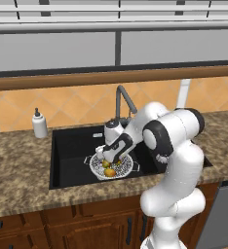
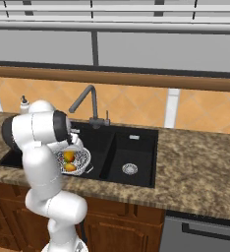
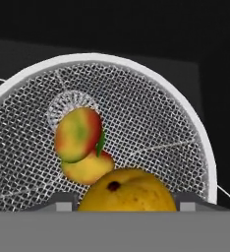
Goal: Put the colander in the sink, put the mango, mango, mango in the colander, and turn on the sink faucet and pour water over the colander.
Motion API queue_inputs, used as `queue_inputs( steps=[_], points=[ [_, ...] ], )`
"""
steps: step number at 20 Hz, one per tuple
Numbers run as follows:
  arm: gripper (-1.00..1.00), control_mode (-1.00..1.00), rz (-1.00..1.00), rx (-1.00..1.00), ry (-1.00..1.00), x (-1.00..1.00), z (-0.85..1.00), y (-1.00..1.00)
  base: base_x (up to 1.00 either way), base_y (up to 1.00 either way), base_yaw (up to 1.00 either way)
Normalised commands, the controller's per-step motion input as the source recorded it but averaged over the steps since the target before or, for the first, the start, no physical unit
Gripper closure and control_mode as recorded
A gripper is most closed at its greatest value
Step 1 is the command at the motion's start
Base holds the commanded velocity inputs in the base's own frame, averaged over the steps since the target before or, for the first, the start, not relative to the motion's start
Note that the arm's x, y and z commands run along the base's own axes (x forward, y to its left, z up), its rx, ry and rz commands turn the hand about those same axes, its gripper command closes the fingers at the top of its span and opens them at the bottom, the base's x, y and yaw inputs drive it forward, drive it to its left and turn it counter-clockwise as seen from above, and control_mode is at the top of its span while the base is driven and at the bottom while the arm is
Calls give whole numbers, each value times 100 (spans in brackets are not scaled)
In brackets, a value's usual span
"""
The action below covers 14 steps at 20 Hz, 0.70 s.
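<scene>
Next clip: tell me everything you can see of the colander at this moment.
The colander is a round, silvery-white bowl of fine metal mesh with a solid pale rim and small side handles. It sits upright in the large basin of the black sink, below the faucet. Two mangos lie touching each other on its mesh floor. A third mango is at the gripper inside the colander's rim. No water stream is visible.

Materials and finishes at the sink

The colander (image 3: 151, 128) is seen as fine silvery wire mesh with a smooth white rim; the sink (image 1: 72, 146) as matt black; the worktop (image 2: 200, 167) as speckled brown stone; the mangos (image 3: 77, 134) as smooth-skinned; the sink faucet (image 1: 123, 97) as dull grey metal.
</scene>
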Motion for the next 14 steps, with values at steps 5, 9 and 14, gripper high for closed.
queue_inputs(
  steps=[5, 9, 14],
  points=[
    [100, -100, 0, 0, 0, 31, -40, 0, 0, 0, 0],
    [100, -100, 0, 0, 0, 25, -36, 0, 0, 0, 0],
    [100, -100, 0, 0, 0, 28, -36, -2, 0, 0, 0]
  ],
)
